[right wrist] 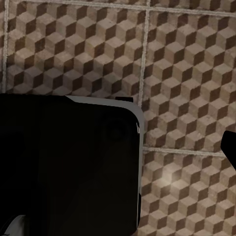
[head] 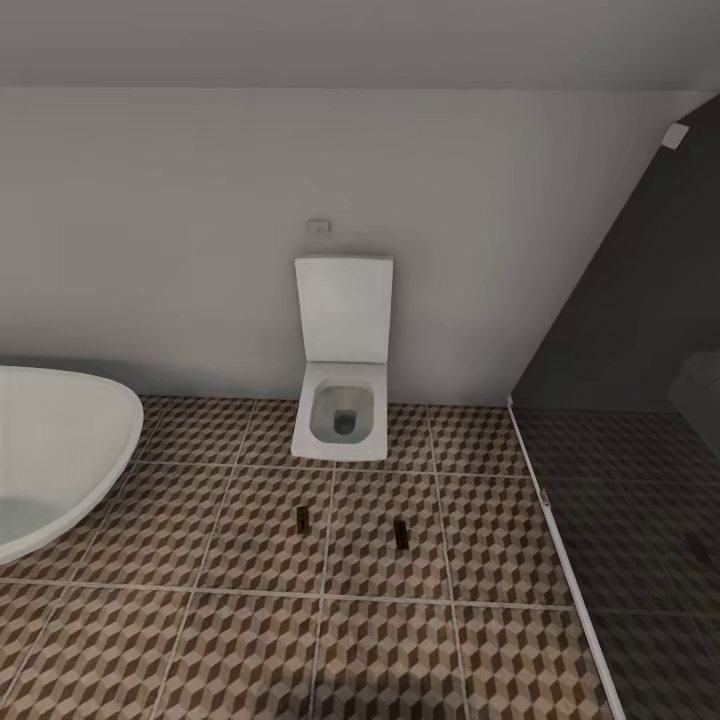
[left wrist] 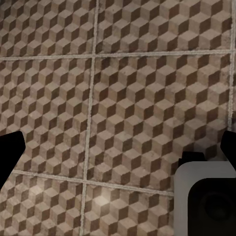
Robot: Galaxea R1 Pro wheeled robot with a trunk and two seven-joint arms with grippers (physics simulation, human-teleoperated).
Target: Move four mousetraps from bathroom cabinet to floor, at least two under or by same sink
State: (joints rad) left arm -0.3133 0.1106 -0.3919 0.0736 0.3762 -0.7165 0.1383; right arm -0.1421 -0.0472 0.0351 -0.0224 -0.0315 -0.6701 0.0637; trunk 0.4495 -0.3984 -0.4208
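- Two mousetraps [head: 302, 516] already down on the bathroom floor [head: 250, 640], just in front of the toilet [head: 342, 410], a little apart from each other.
- White bathtub [head: 60, 450] curving in at the left edge; dark glass shower partition [head: 640, 330] at the right.
- Left hand [left wrist: 118, 147] spread wide over bare tiles, holding nothing.
- Right hand [right wrist: 223, 147]: only one dark fingertip past a black housing, so cannot tell how far open.
- Likely step: between placements, two traps probably left to fetch.
- Next move calls for turning back toward the cabinet.
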